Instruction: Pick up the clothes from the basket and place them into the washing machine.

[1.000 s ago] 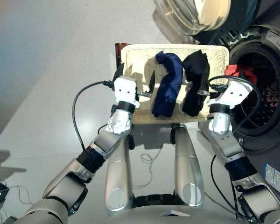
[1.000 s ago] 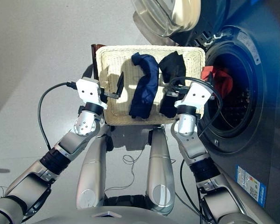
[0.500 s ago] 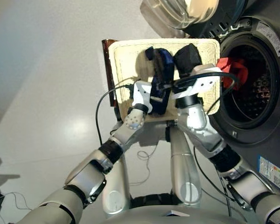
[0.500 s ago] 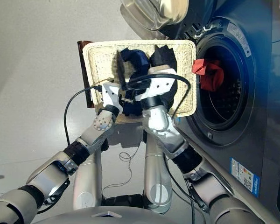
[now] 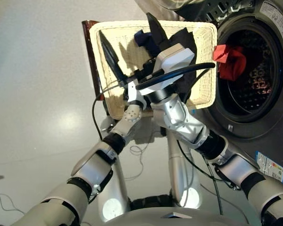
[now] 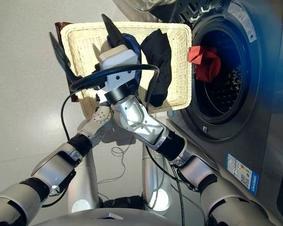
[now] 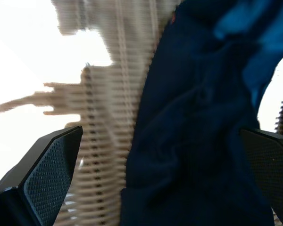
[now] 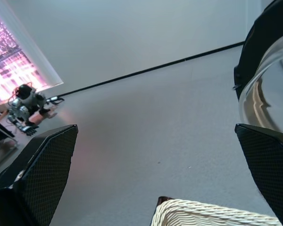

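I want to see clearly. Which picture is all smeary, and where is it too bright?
Left wrist view: the navy garment and basket weave are smeared, with a washed-out white patch in one corner. Right wrist view: a pink glare at one edge. Left eye view: the floor shines softly.

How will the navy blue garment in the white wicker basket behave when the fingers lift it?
The navy blue fabric garment shows soft folds, so it will probably hang limp. It lies flat on the cream-white woven wicker basket, so it seems light. Its cloth may snag on the weave.

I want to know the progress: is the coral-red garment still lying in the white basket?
No, the coral-red garment hangs at the washing machine drum mouth, while only the navy and black ones lie in the basket.
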Robot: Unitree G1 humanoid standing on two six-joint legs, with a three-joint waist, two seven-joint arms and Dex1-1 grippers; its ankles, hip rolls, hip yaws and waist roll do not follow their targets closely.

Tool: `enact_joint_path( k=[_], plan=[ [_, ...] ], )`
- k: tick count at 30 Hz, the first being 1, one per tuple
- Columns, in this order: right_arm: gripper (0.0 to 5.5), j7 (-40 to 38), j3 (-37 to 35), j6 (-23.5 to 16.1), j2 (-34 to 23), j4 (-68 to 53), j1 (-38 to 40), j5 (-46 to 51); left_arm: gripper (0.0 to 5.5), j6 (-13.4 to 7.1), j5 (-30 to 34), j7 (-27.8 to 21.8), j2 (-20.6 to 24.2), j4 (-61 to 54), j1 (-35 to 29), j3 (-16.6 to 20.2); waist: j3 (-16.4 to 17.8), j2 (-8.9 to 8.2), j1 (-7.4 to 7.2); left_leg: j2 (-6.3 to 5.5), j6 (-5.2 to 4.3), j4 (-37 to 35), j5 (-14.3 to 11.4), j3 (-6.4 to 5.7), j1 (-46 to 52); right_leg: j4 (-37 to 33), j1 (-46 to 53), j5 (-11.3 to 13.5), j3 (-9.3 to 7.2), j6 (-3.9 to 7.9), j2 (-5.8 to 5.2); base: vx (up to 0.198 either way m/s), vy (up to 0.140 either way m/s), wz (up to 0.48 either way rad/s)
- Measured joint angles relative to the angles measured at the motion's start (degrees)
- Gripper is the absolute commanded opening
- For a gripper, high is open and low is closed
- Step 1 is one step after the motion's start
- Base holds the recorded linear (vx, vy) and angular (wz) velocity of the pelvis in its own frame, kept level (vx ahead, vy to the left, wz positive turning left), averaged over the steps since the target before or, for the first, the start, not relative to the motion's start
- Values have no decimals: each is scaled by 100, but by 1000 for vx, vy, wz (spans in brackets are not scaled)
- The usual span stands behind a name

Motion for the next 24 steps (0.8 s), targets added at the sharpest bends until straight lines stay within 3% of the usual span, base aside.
enact_joint_path(
  k=[6, 9, 11, 19, 20, 21, 22, 23, 24],
  plan=[
    [550, 4, 6, -2, 120, -1, -233, 3, 550, 61, -1, 106, -69, 445, -473, 226, -22, -92, -34, 151, -112, 231, -79, -9, -316, 291, -399, -66, 6, -101, 147, 2, -9, -19],
    [550, 5, 9, -3, 122, -1, -242, 6, 550, 26, -18, 173, -80, 491, -492, 348, -22, -93, -37, 217, -154, 290, -113, -7, -350, 297, -433, -82, 12, -91, 220, 0, 0, 0],
    [550, 20, 7, -4, 131, -3, -245, 9, 550, 14, -86, 176, -79, 495, -516, 364, -26, -100, -37, 221, -199, 311, -154, -15, -356, 295, -466, -72, 37, -106, 230, 0, 0, 0],
    [550, 57, 13, -4, 144, -3, -274, 131, 550, -59, -94, 187, -78, 429, -549, 377, -30, -106, -7, 208, -188, 359, -161, -14, -497, 298, -598, -38, 45, -96, 214, 0, 0, 0],
    [550, 65, 11, -4, 144, -3, -279, 132, 270, -59, -94, 189, -78, 417, -549, 376, -31, -109, -5, 208, -186, 364, -163, -16, -500, 297, -600, -38, 46, -95, 213, 0, 0, 0],
    [550, 79, 13, -4, 144, -3, -279, 133, 207, -60, -96, 222, -77, 419, -549, 387, -33, -111, -6, 209, -185, 364, -163, -16, -500, 297, -601, -38, 48, -95, 211, 0, 0, 0],
    [550, 96, 11, -4, 139, -3, -278, 135, 50, -67, -119, 239, -66, 414, -547, 459, -34, -112, 0, 208, -185, 366, -163, -15, -500, 297, -601, -38, 48, -95, 209, 0, 0, 0],
    [550, 96, 8, -4, 138, -3, -277, 138, 0, -88, -142, 241, -54, 402, -543, 486, -34, -113, 12, 207, -185, 366, -163, -15, -500, 297, -601, -38, 48, -95, 207, 0, 0, 0],
    [550, 97, 9, -4, 139, -3, -277, 167, 0, -105, -204, 237, -49, 398, -537, 544, -38, -118, 25, 203, -184, 367, -162, -16, -500, 297, -600, -41, 48, -100, 201, 0, 0, 0]
  ],
)
